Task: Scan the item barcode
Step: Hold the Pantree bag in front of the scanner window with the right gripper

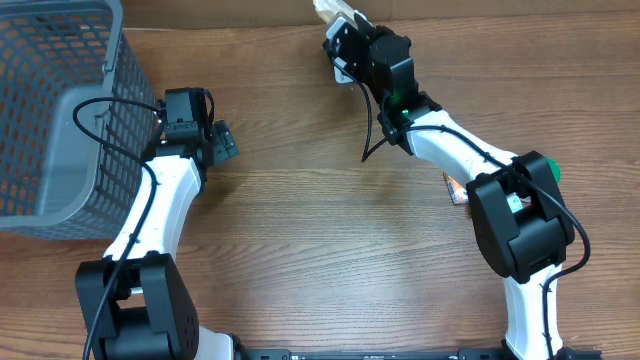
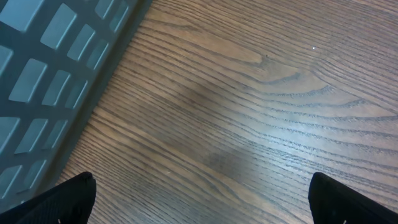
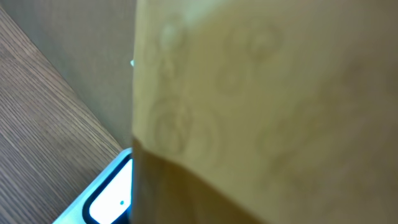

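1. Open wood of the table [image 1: 320,260] lay between the two arms. The grey basket [image 1: 60,40] filled the far left corner.
2. The right gripper [image 1: 343,40] clasped the pale item [image 1: 335,12] at the table's far edge.
3. The left gripper [image 1: 222,142] hung wide open, holding nothing, just beside the basket.
4. The item bore only blurred ring marks, unreadable.
5. I counted one basket, several items and one white, blue-rimmed device [image 3: 109,196].

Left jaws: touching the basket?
Apart. Overhead shows the left gripper open over the table, with its own wrist between the jaws and the basket. The left wrist view shows the basket wall only off to the side.
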